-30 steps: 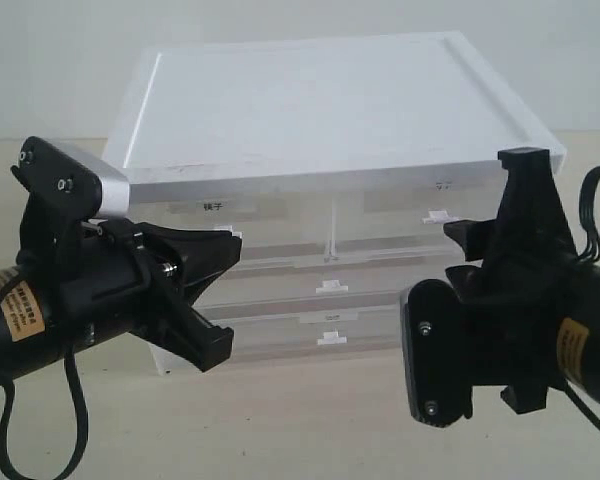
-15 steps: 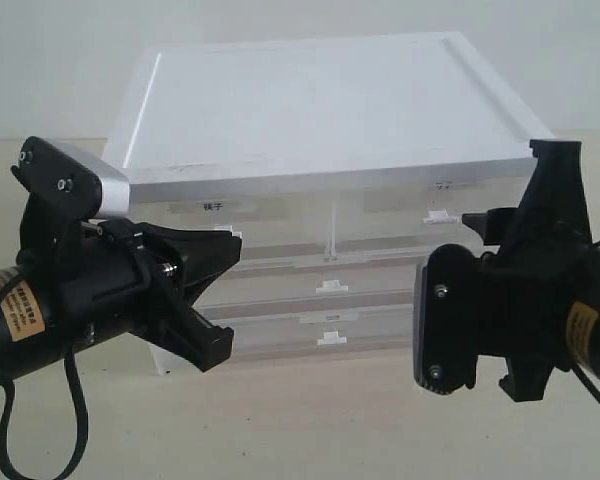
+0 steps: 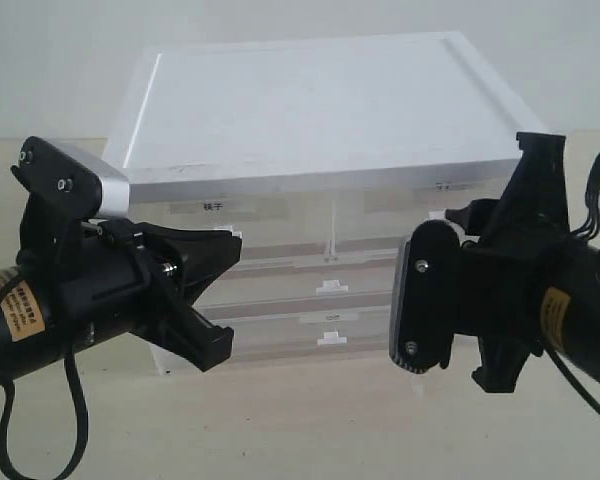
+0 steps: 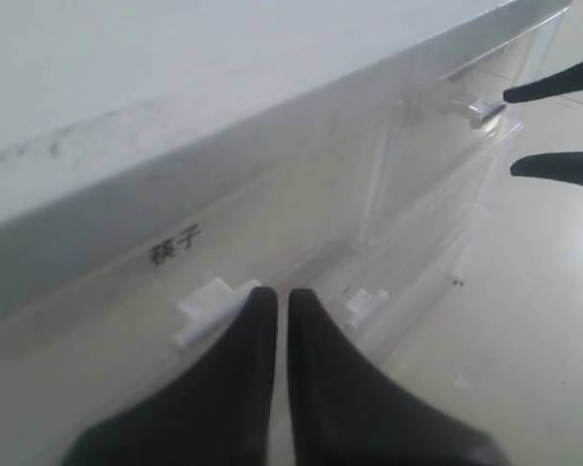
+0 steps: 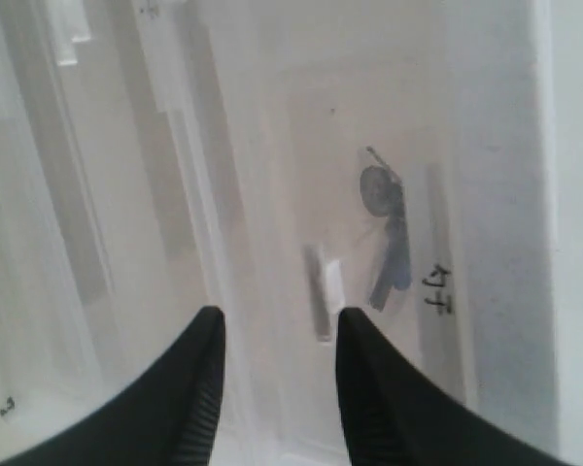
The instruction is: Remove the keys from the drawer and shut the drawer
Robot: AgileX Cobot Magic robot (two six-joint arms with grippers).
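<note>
The drawer (image 3: pixel 385 225) is the upper right half-width one of the cabinet, and it stands shut. Through its translucent front (image 5: pixel 301 146) I see the keys (image 5: pixel 387 228), with a round grey tag (image 5: pixel 377 187) and a blue fob (image 5: pixel 396 257). The white tab handle (image 5: pixel 330 286) lies just ahead of my right gripper (image 5: pixel 277 320), which is open and empty. From outside, that gripper (image 3: pixel 455 220) hovers at the tab (image 3: pixel 437 215). My left gripper (image 4: pixel 274 296) is shut and empty, beside the labelled drawer's tab (image 4: pixel 209 306).
The white cabinet top (image 3: pixel 310 110) overhangs the drawers. The labelled half-width drawer (image 3: pixel 215 207) is at the upper left, with full-width drawers (image 3: pixel 325 300) below. In the left wrist view the right gripper (image 4: pixel 512 131) shows by the far tab. A beige table (image 3: pixel 300 420) lies in front.
The right arm swung right, then back left and tilted, with its fingertips staying near the drawer's tab. The left arm has not moved.
</note>
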